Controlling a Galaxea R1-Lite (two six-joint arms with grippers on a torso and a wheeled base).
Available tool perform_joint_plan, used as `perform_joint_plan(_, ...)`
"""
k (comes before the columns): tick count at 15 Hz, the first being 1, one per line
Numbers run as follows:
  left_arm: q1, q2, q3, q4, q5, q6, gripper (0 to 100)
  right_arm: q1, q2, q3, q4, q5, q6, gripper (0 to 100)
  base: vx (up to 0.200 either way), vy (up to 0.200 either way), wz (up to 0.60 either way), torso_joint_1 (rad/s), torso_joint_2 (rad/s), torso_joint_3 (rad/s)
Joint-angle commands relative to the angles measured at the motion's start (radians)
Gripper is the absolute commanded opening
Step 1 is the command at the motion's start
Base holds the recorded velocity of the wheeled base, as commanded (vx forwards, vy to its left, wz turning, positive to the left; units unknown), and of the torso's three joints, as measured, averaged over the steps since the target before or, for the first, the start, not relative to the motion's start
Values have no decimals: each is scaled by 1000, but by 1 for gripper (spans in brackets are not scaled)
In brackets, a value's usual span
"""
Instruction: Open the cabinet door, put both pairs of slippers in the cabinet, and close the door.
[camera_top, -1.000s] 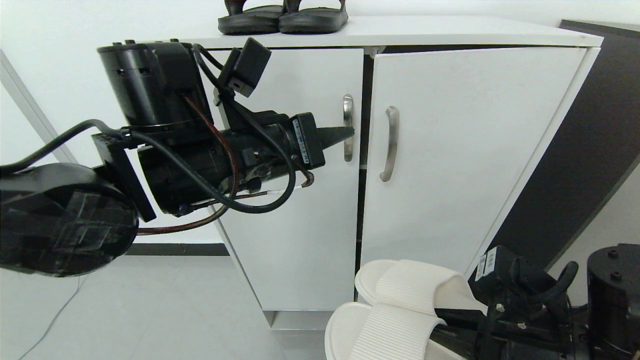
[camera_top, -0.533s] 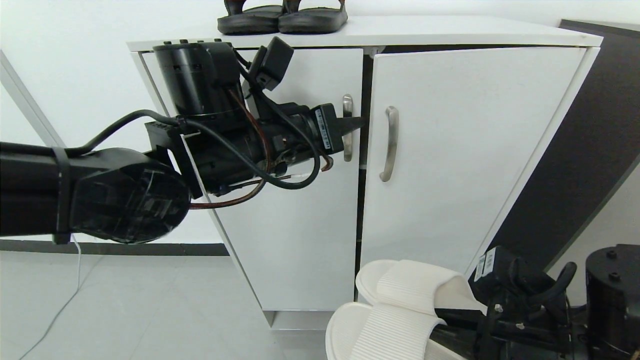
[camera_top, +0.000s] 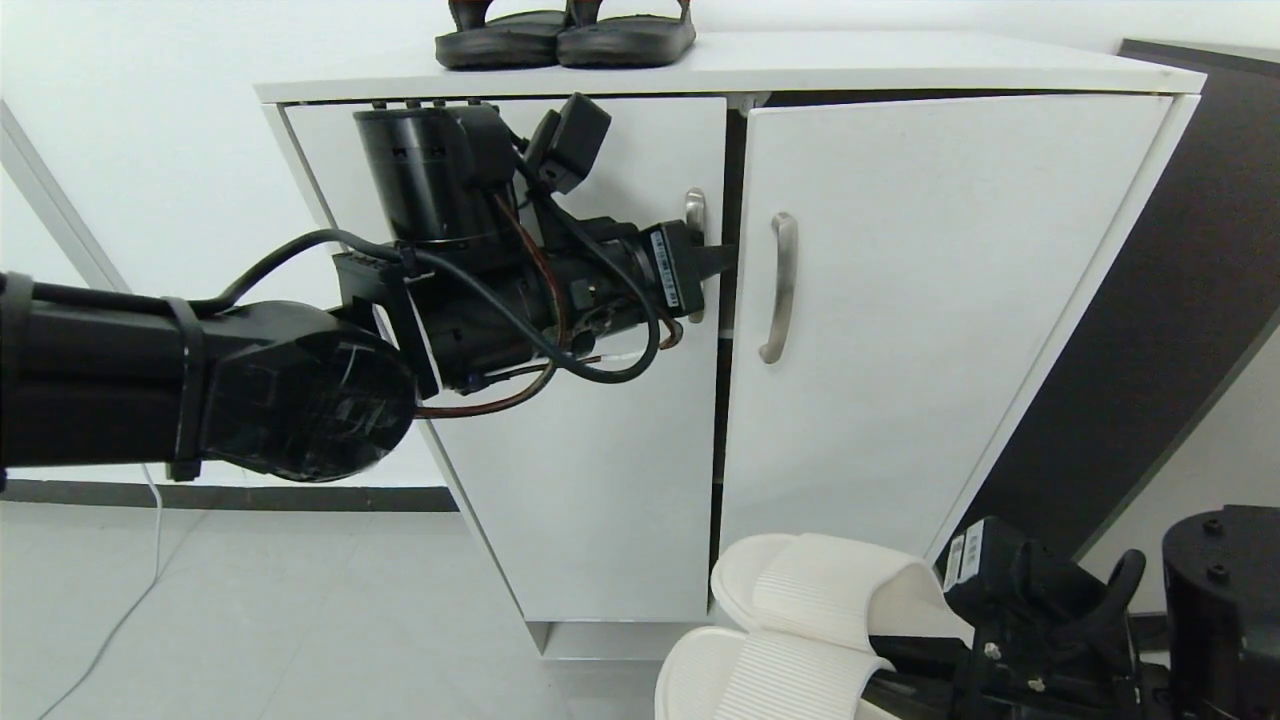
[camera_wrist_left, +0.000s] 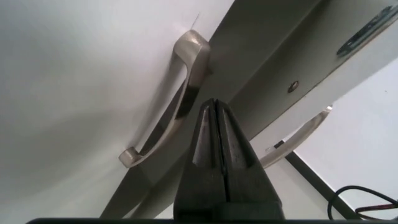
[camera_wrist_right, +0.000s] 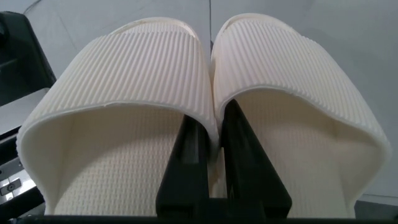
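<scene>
The white cabinet (camera_top: 620, 480) has two doors with a dark gap between them. My left gripper (camera_top: 725, 262) is shut. Its tip (camera_wrist_left: 216, 107) lies just past the left door's metal handle (camera_top: 695, 215) (camera_wrist_left: 186, 74), at that gap, with nothing held. The right door's handle (camera_top: 778, 287) is free. A pair of black slippers (camera_top: 565, 35) sits on the cabinet top. Low at the front right, my right gripper (camera_wrist_right: 211, 146) is shut on the pair of white slippers (camera_top: 800, 610) (camera_wrist_right: 124, 93), its fingers pinching their two inner walls together.
Grey floor (camera_top: 300, 620) spreads to the left of the cabinet, with a thin cable (camera_top: 120, 620) trailing over it. A dark wall panel (camera_top: 1180, 300) stands to the cabinet's right. The white wall runs behind.
My left arm has swung right towards the cabinet, carrying the shut tip from on the left handle to just past it. The right arm with the white slippers has sunk a little.
</scene>
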Motion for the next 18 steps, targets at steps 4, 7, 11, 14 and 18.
perform_joint_plan(4,-46,-4,28,-3,7,6,0,29,4,25,-2,3,-2,0,-200,0,0,2,0,2)
perform_joint_plan(7,-184,-42,97,-62,32,12,0,53,-6,58,-7,37,-36,0,-200,0,0,-1,1,1)
perform_joint_plan(11,-198,-19,114,-152,37,10,0,53,-22,67,-7,52,-57,0,-150,0,0,4,1,5)
perform_joint_plan(14,-114,-13,146,-189,35,6,0,53,-18,67,-7,54,-57,0,0,0,0,0,0,0)
perform_joint_plan(18,-23,-67,264,-301,98,12,0,3,14,36,-7,46,-42,0,0,0,0,0,0,0)
